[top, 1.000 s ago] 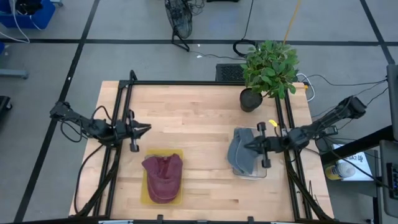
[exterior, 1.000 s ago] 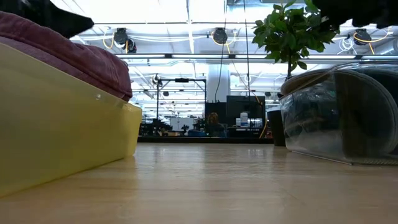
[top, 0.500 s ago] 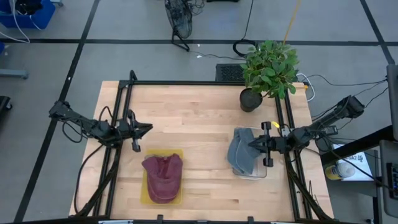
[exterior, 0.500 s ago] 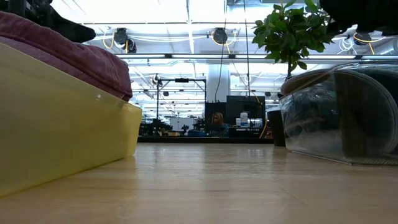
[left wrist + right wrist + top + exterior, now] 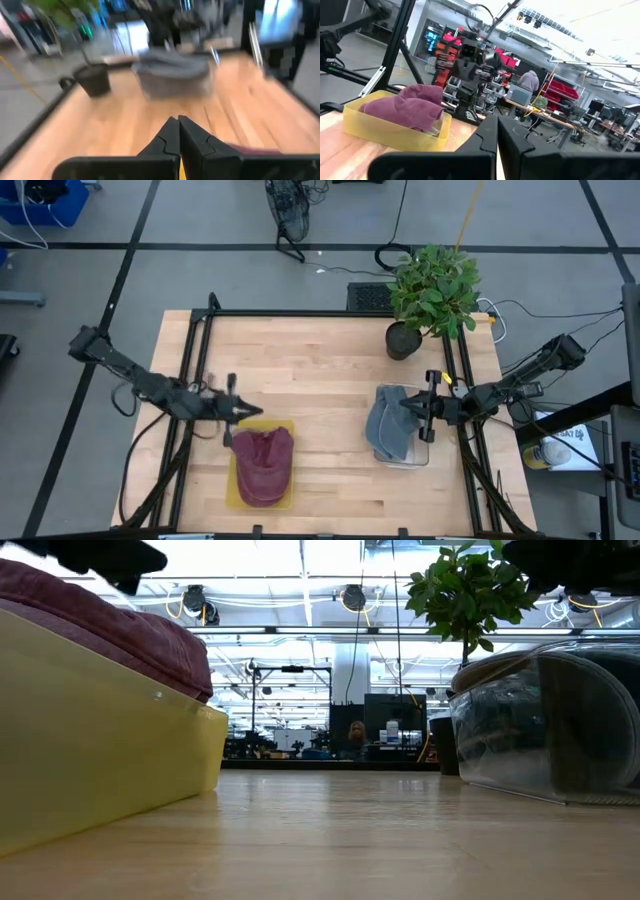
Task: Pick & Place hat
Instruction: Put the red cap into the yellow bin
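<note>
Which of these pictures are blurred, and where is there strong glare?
Left wrist view: motion blur smears the grey hat and plant pot. Low view: bright ceiling glare overhead; the yellow tray is close and soft. High view: even light, sharp.

The left gripper (image 5: 248, 414) has moved toward the maroon hat (image 5: 264, 464).

Soft cloth hat (image 5: 262, 464); translucent plastic tray (image 5: 233, 498); smooth wooden table (image 5: 320, 370)

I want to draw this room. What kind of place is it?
Probably a robot lab or workshop. A wooden table stands on a grey floor with cables, red storage bins line shelves, a person works at a bench, and bright lamps hang overhead.
</note>
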Controlling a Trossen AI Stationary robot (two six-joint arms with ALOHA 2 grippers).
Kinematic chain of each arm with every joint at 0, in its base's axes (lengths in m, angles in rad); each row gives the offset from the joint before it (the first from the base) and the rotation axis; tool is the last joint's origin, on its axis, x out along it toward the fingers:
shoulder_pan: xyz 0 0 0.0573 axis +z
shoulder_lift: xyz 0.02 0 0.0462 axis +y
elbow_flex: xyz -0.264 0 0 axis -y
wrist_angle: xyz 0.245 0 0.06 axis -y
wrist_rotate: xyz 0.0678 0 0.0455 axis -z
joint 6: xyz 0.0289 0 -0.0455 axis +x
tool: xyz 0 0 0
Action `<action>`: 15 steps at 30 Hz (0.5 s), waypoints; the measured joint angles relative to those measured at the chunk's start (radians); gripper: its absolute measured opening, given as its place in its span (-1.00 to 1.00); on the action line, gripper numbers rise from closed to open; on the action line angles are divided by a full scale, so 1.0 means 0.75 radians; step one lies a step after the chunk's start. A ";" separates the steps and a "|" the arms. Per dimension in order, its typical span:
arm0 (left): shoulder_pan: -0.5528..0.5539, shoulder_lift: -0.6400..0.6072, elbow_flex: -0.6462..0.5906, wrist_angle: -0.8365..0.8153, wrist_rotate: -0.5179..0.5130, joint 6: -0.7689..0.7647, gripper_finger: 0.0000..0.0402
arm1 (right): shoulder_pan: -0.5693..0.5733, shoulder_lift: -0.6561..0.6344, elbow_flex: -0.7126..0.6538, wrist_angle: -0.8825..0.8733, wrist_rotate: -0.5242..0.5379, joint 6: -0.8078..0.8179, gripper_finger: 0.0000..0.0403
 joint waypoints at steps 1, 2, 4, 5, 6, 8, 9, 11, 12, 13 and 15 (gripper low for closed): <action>-0.012 0.084 0.066 -0.062 0.001 -0.027 -0.98 | 0.000 -0.002 0.000 0.000 0.000 0.000 -1.00; -0.023 0.171 0.136 -0.130 0.002 -0.059 -0.98 | 0.000 -0.005 0.000 0.000 0.000 -0.001 -1.00; -0.042 0.337 0.264 -0.249 0.018 -0.127 -0.97 | 0.000 -0.006 0.000 0.000 -0.001 -0.001 -1.00; -0.054 0.417 0.332 -0.293 0.048 -0.148 -0.96 | 0.000 -0.006 0.000 0.000 -0.001 -0.001 -1.00; -0.065 0.493 0.396 -0.327 0.093 -0.161 -0.96 | 0.000 -0.006 0.000 0.000 -0.001 -0.002 -1.00; -0.094 0.638 0.508 -0.399 0.197 -0.163 -0.96 | 0.000 -0.006 0.000 0.000 -0.001 -0.015 -1.00; -0.108 0.710 0.565 -0.450 0.238 -0.165 -0.97 | 0.000 -0.006 0.000 0.000 -0.001 -0.022 -1.00; -0.134 0.835 0.675 -0.577 0.292 -0.174 -0.98 | 0.000 -0.006 0.000 0.000 -0.001 -0.033 -1.00; -0.146 0.888 0.729 -0.657 0.301 -0.191 -0.98 | 0.000 -0.006 0.000 0.000 -0.001 -0.034 -1.00; -0.156 0.935 0.780 -0.739 0.309 -0.219 -0.97 | 0.000 -0.006 0.000 0.000 -0.001 -0.035 -1.00; -0.171 1.014 0.859 -0.878 0.328 -0.300 -0.95 | 0.000 -0.006 0.000 0.000 -0.001 -0.035 -1.00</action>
